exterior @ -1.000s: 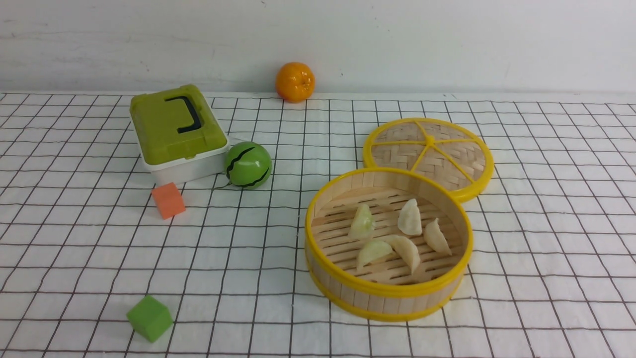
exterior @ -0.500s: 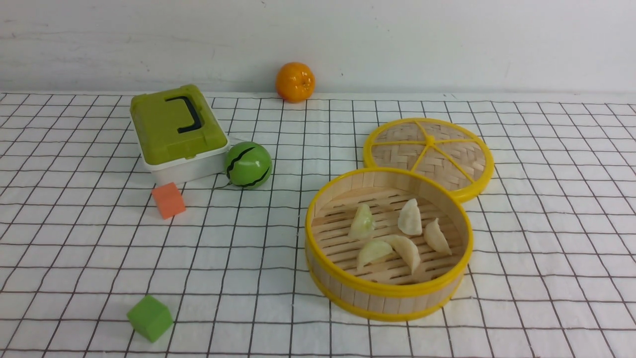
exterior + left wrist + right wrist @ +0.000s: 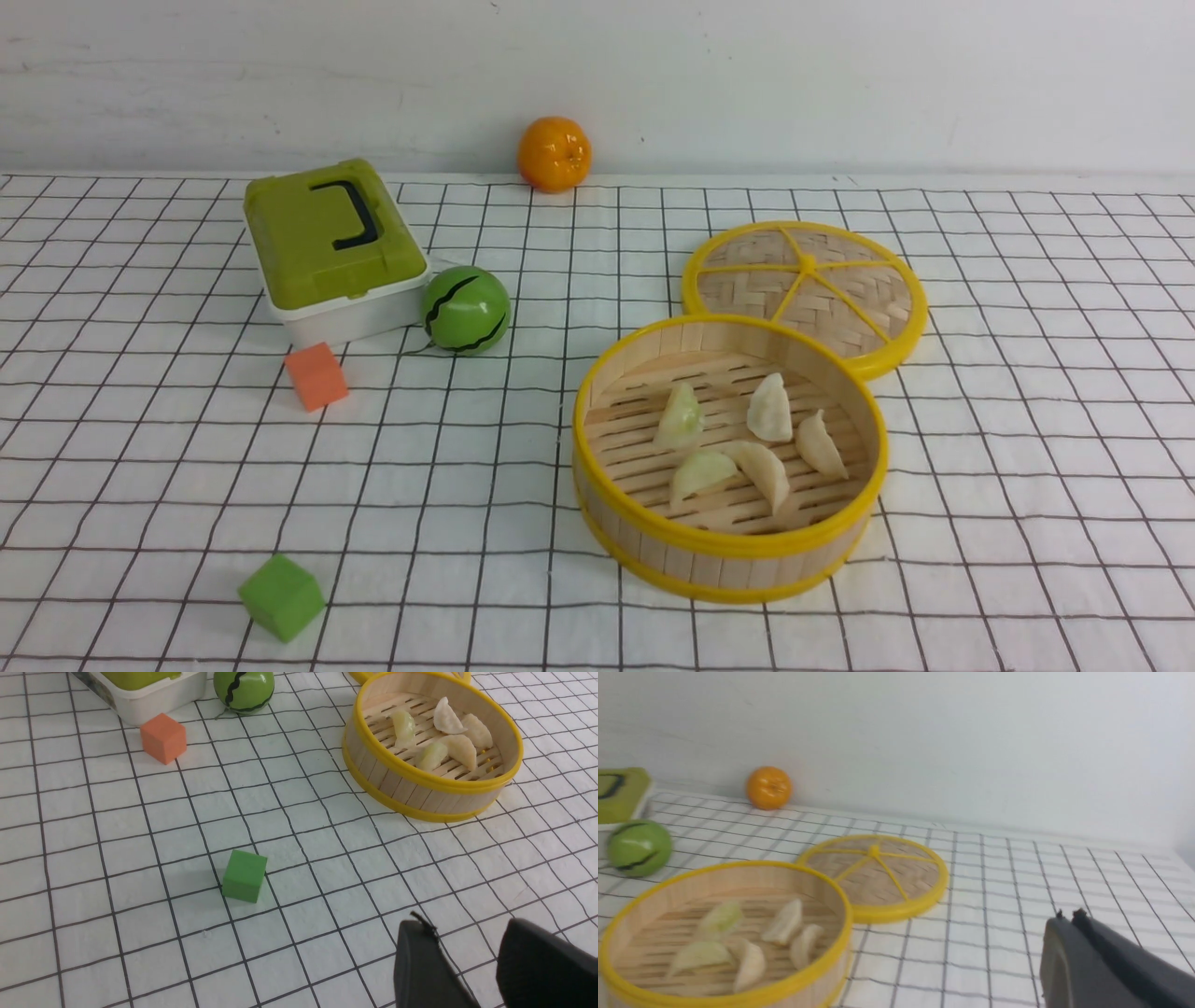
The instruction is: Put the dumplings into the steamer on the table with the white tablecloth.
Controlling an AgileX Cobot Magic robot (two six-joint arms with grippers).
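Observation:
The steamer (image 3: 653,546) stands right of centre on the white tablecloth (image 3: 467,448). Several dumplings (image 3: 761,467) lie on its slotted floor; they also show in the left wrist view (image 3: 448,718) and the right wrist view (image 3: 784,917). Neither gripper shows in the front view. In the left wrist view my left gripper (image 3: 467,926) is open and empty over bare cloth, well short of the steamer (image 3: 420,798). In the right wrist view my right gripper (image 3: 1066,914) is shut and empty, to the side of the steamer (image 3: 668,877).
The woven lid (image 3: 808,285) lies flat behind the steamer, touching its rim. A green box (image 3: 327,247) and a green ball (image 3: 466,309) stand at the back left, an orange (image 3: 555,153) by the wall. An orange cube (image 3: 316,375) and a green cube (image 3: 281,595) lie on the left.

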